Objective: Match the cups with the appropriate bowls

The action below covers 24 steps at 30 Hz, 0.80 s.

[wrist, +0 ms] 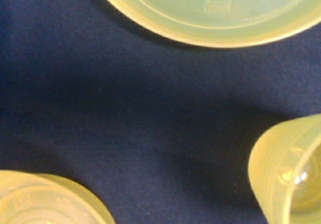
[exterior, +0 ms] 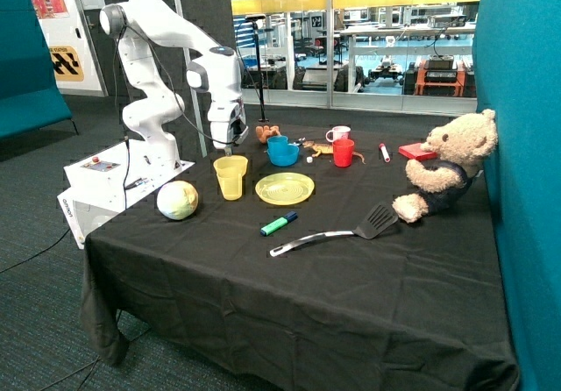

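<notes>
1. Yellow cup (exterior: 231, 187) stood upright on the black tablecloth (exterior: 289, 295), left of centre, just left of the yellow plate (exterior: 284, 188).
2. Yellow bowl (exterior: 230, 163) sat just behind the cup on the far side, wider rim. They overlapped in the outside view, so I could not tell whether they touched. The cup was not in the bowl.
3. Blue bowl (exterior: 283, 154) sat further back and to the right, beyond the plate. Blue cup (exterior: 278, 141) seemed to stand inside it, with only the top showing.
4. Gripper (exterior: 230, 148) hung pointing down right above the yellow bowl and cup. How far open it was could not be told, and nothing was seen in its hold.
5. The wrist view showed the plate's edge and parts of two yellow vessels on dark cloth. I could not tell which was the cup and which the bowl. The plate carried a small embossed mark, unreadable.
6. Red mug (exterior: 344, 152) and white mug with pink rim (exterior: 337, 133) stood right of the blue bowl.
7. Near side: green marker (exterior: 279, 224) and black spatula (exterior: 337, 229). A pale round ball-like thing (exterior: 177, 200) lay left of the yellow cup.
8. Teddy bear (exterior: 447, 167) sat at the right edge.
9. Yellow-and-black sign (exterior: 67, 62) hung on the far left wall, writing unreadable.
</notes>
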Each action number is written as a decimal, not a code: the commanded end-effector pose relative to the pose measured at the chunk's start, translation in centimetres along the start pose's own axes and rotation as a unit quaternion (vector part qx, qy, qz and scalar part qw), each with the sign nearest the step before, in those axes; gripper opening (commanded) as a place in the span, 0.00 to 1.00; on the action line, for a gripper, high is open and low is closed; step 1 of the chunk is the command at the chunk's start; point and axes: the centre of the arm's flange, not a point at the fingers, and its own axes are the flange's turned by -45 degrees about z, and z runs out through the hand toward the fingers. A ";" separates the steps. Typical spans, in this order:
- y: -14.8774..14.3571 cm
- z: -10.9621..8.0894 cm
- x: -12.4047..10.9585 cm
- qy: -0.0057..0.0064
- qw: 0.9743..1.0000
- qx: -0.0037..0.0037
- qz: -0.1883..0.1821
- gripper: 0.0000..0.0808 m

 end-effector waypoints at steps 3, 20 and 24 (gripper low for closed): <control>0.8 0.9 -0.9 0.000 1.000 0.000 0.006 0.71; 0.1 2.8 -0.5 0.000 1.000 0.000 0.004 0.70; 0.3 3.0 -0.6 0.000 1.000 0.000 0.009 0.70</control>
